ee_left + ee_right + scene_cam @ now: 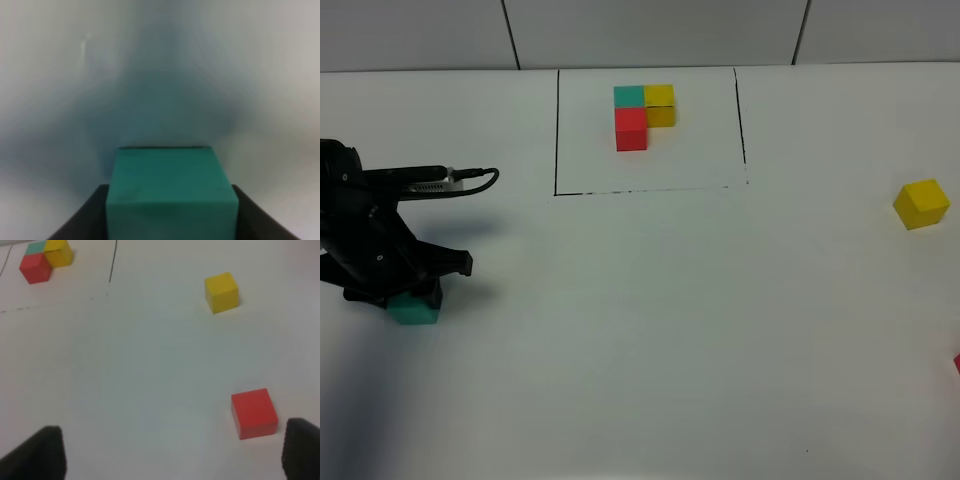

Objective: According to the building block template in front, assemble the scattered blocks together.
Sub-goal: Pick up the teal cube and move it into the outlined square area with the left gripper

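Note:
The building block template (642,115) is a teal, yellow and red cluster inside a thin black rectangle at the far middle; it also shows in the right wrist view (44,259). My left gripper (416,293) is at the left, down on the table, with its jaws against both sides of the teal cube (414,311), which fills the left wrist view (170,192). The loose yellow cube (921,203) lies at the far right (221,291). The loose red cube (254,412) lies just ahead of my open, empty right gripper (175,455); only its sliver (957,362) shows at the high view's right edge.
The white table (650,320) carries a drawn black frame (557,130) around the template. The left arm's black body and cable (470,175) lie over the left side. A tiled wall runs behind the table's far edge.

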Controlling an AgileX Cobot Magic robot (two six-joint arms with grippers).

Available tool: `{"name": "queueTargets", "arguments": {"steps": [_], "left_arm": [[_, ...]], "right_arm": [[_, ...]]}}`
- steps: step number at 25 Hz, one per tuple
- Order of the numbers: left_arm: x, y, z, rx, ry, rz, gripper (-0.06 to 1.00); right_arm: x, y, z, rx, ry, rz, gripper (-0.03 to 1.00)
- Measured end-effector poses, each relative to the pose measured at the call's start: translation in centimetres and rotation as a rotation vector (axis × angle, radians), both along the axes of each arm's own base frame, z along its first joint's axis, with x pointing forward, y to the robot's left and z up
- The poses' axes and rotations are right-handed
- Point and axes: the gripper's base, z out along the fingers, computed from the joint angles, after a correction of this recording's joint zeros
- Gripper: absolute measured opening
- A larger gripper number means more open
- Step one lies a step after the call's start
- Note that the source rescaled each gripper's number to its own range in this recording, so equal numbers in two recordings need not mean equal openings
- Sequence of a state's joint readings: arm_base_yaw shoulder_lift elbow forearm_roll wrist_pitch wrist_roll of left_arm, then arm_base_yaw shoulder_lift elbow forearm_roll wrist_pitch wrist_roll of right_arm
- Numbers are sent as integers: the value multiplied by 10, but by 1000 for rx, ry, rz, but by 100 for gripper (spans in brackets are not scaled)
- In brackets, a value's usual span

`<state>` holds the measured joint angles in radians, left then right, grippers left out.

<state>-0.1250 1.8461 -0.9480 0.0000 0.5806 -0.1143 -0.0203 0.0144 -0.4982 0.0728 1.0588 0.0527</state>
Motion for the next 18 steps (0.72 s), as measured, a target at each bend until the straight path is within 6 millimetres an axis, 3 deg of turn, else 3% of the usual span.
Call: {"name": "queueTargets", "arguments": {"steps": [7, 12, 18], "left_arm": [[23, -32, 29, 27, -78, -378, 1], [48, -75, 55, 55, -131, -661, 1], [76, -135, 62, 75, -61, -957, 1]], "right_arm": [[0, 0, 0, 0, 0, 0, 75], [0, 0, 0, -1, 0, 0, 75], [0, 0, 0, -1, 0, 0, 75]]}}
